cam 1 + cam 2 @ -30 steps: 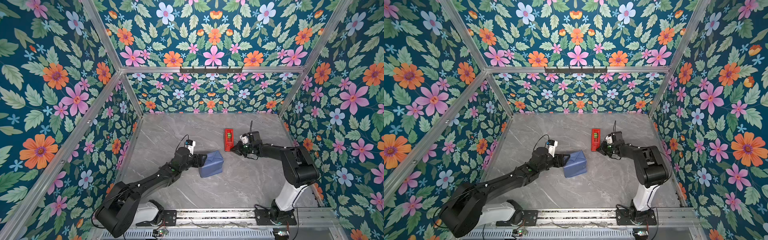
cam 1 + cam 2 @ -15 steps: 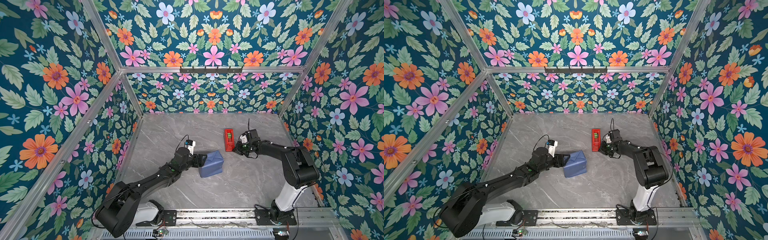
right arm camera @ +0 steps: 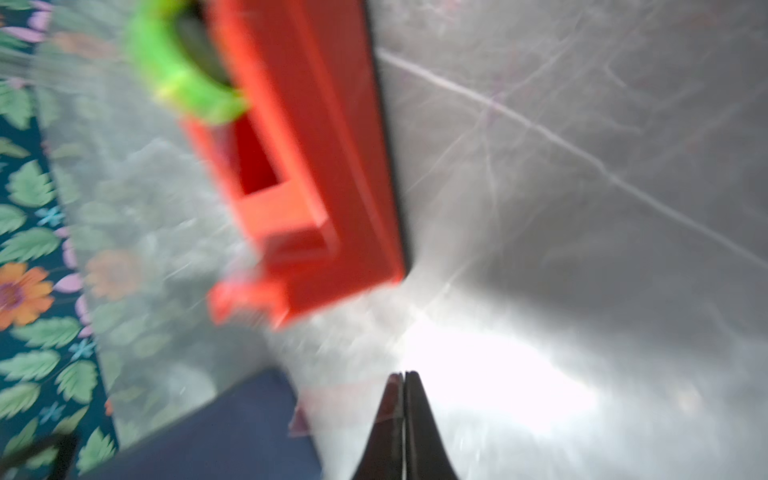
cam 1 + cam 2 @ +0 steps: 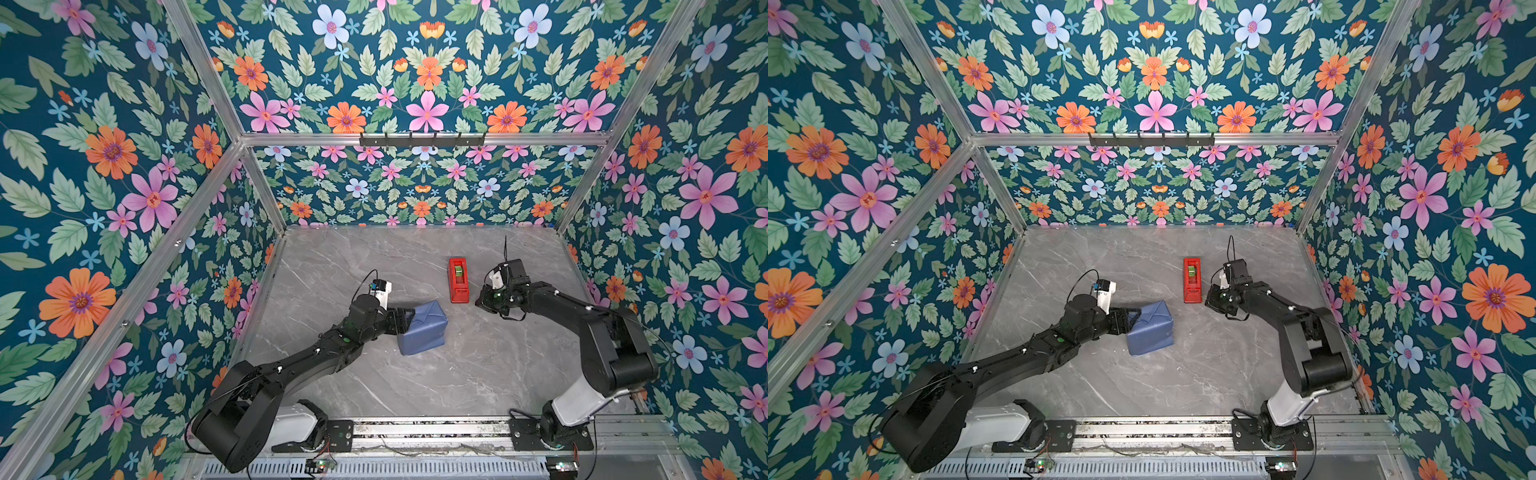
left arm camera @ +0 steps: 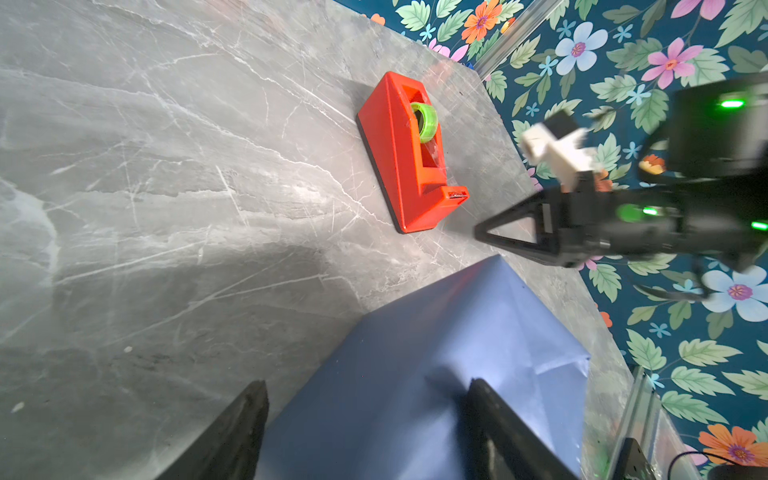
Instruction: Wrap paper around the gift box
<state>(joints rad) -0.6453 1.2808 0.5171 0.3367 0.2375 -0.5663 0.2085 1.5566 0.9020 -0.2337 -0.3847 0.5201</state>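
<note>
We judge the wrapping nearly finished. The gift box is wholly hidden under the paper [image 4: 424, 328], which is folded slate face outward into a creased parcel with no green showing. The parcel sits right at the tips of our left claw [image 5: 365, 388]. Its jaws stand wide, one finger on the parcel's end and the other at its edge, which looks more like bracing than pinching. Our right claw [image 3: 404, 376] is pressed shut, its tips just short of the red tape dispenser [image 4: 458, 280], with the parcel off to its side. A faint clear strip may hang by those tips, but we cannot tell. Taping down the folds seems to be what is left.
</note>
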